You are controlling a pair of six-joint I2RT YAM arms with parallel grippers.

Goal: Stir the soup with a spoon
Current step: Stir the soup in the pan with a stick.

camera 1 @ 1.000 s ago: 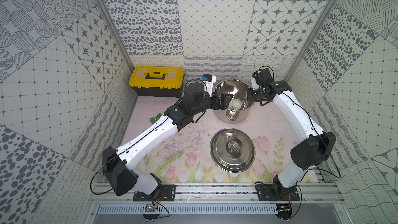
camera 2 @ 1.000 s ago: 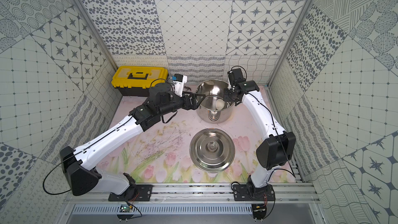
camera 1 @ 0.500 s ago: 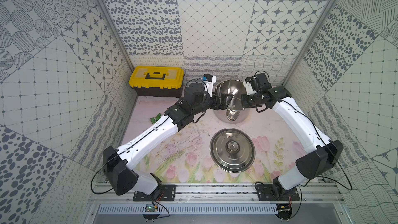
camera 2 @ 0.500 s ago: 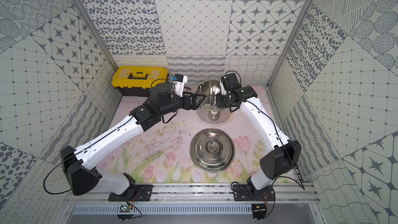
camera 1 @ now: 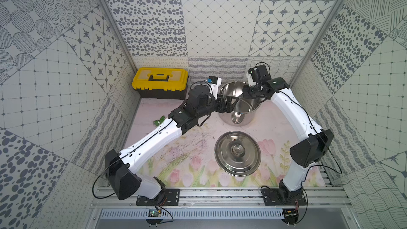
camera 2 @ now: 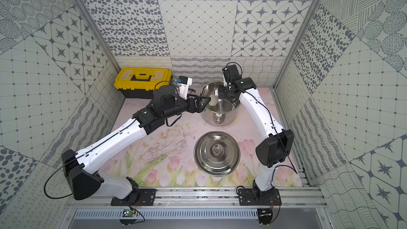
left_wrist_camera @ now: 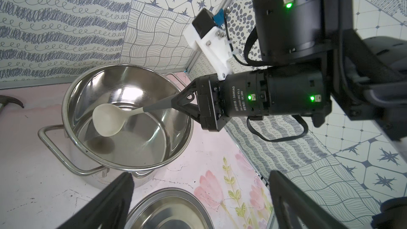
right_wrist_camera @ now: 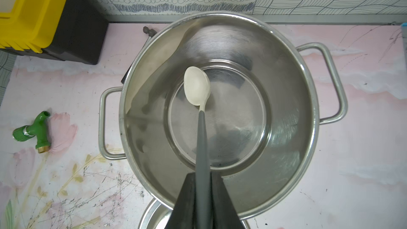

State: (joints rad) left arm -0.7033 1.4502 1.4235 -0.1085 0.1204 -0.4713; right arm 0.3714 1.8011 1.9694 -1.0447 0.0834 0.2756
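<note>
Your right gripper (right_wrist_camera: 203,176) is clamped on the slim dark grey handle of the long cooking spoon (right_wrist_camera: 201,126), fingers pressed tight against the shaft. It reaches over the rim of the large shiny stainless-steel stockpot (right_wrist_camera: 286,111), which stands at the back of the pink floral mat (camera 1: 187,155). The spoon's cream-white oval bowl sits inside the pot, low over the bare steel base and toward the side nearer your left arm. You cannot tell whether it touches the metal. In the left wrist view the spoon (left_wrist_camera: 132,112) slants down from the right gripper (left_wrist_camera: 176,102) into the pot (left_wrist_camera: 132,84).

Your left gripper (camera 1: 226,104) hangs at the pot's rim on your left arm's side. Its two black fingers (left_wrist_camera: 114,199) are spread wide with nothing between them.

A round steel lid (camera 1: 237,153) with a centre knob lies flat on the mat just in front of the pot, apart from it. A yellow-and-black plastic toolbox (camera 1: 160,82) stands against the back wall on the left arm's side. A small green tap fitting (right_wrist_camera: 35,128) lies on the mat in front of the toolbox. The dark curved claw of a small hammer (left_wrist_camera: 11,102) shows on the mat beside the pot, the rest of it hidden
</note>
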